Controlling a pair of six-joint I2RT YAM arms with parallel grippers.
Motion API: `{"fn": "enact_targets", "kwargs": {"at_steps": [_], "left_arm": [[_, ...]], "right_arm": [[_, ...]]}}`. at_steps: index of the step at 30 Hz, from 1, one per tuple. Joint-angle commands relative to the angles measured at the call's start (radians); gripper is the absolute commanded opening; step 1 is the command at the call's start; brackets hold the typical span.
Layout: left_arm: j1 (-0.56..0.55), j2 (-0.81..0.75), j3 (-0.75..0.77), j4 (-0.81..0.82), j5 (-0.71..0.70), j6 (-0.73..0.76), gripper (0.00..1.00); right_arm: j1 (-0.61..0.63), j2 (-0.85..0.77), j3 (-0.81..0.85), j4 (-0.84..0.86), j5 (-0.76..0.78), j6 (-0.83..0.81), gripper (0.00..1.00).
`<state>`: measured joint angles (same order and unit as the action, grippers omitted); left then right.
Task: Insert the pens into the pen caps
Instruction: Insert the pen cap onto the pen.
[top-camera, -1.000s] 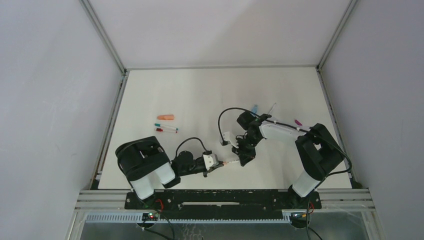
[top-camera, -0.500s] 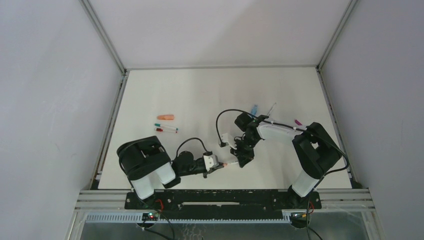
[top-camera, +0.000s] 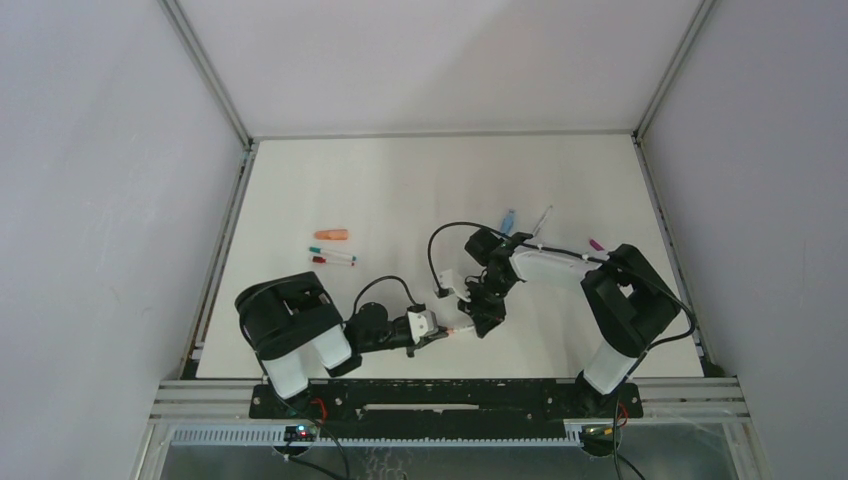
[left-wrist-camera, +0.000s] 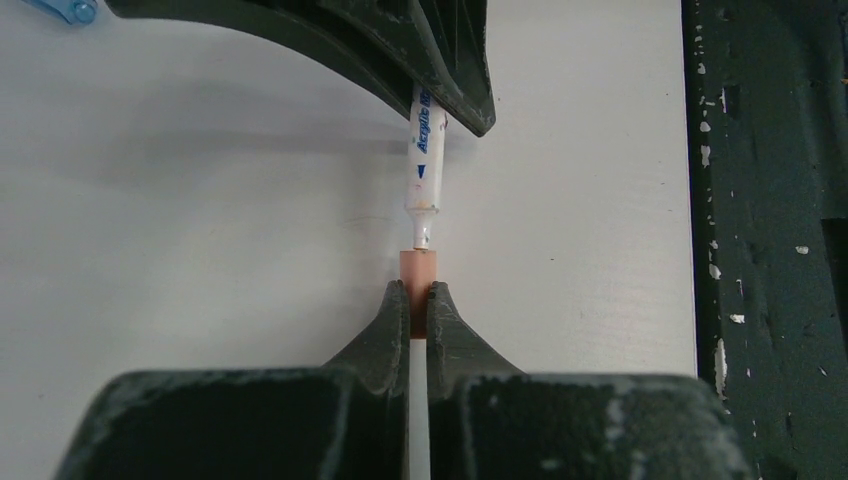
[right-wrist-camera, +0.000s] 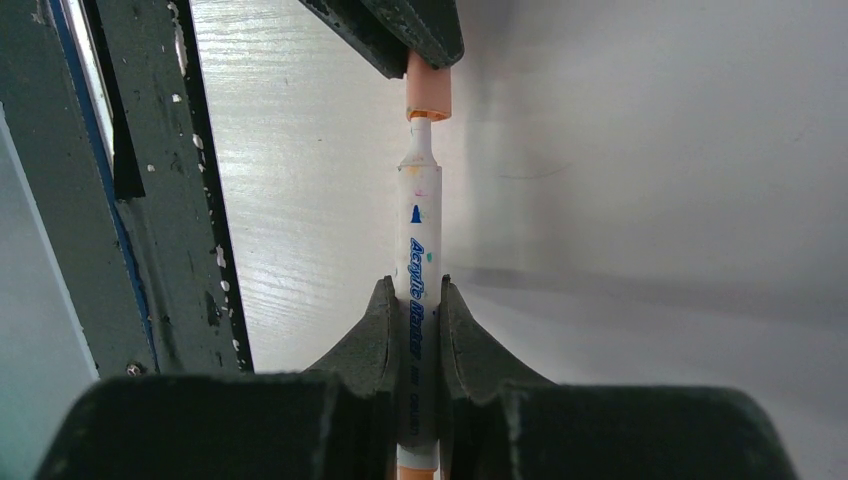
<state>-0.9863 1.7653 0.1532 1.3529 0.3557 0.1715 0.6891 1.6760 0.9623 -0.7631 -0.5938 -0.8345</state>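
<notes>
left gripper (left-wrist-camera: 418, 300): its two fingers are squeezed shut on the peach cap (left-wrist-camera: 418, 268). The open end of the cap pokes out past the fingertips.
right gripper (right-wrist-camera: 418, 295): its fingers are clamped on the middle of the white pen (right-wrist-camera: 417, 220), right on the blue writing.
white pen: it lines up straight with the peach cap. Its small tip is just at the mouth of the cap. The fat part of the pen is outside the cap.
peach cap: it is held just above the table (top-camera: 400, 180), near the front edge.
orange cap (top-camera: 331, 235): it lies on the table, far to the left of the peach cap and further back.
two pens (top-camera: 333, 255): they lie side by side, left of the peach cap and just in front of the orange cap.
blue cap (top-camera: 509, 217): it lies behind the peach cap, a bit to the right.
thin pen (top-camera: 543, 216): it lies just to the right of the blue cap.
pink cap (top-camera: 597, 243): it is far to the right of the peach cap and further back, beside the right arm.
</notes>
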Motion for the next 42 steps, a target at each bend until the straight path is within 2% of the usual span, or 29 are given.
{"fn": "enact_targets", "kwargs": {"at_steps": [1,11,15,18,24,29,34,39,42], "left_arm": [[-0.006,0.006,0.022,0.043,0.020,-0.018,0.00],[-0.020,-0.039,0.047,0.031,0.041,-0.027,0.00],[-0.028,-0.098,0.077,-0.035,0.042,-0.021,0.00],[-0.035,-0.167,0.122,-0.173,0.043,0.001,0.00],[-0.043,-0.303,0.250,-0.548,0.044,0.054,0.01],[-0.043,-0.406,0.348,-0.789,0.009,0.035,0.14],[-0.043,-0.464,0.507,-1.046,-0.024,0.003,0.20],[-0.045,-0.483,0.633,-1.204,-0.042,-0.015,0.27],[-0.045,-0.501,0.668,-1.245,-0.050,-0.029,0.32]], "right_arm": [[0.019,0.016,0.035,0.002,-0.002,0.008,0.00],[0.026,-0.015,0.046,-0.008,-0.022,0.006,0.00],[0.024,-0.047,0.046,-0.019,-0.045,-0.007,0.00],[0.022,-0.071,0.046,-0.029,-0.069,-0.023,0.00],[-0.021,-0.170,0.044,-0.045,-0.143,-0.050,0.00],[-0.095,-0.304,0.013,-0.041,-0.236,-0.090,0.00],[-0.128,-0.417,-0.014,-0.026,-0.300,-0.106,0.00],[-0.172,-0.496,-0.028,-0.021,-0.370,-0.109,0.00],[-0.199,-0.525,-0.032,-0.018,-0.390,-0.108,0.00]]}}
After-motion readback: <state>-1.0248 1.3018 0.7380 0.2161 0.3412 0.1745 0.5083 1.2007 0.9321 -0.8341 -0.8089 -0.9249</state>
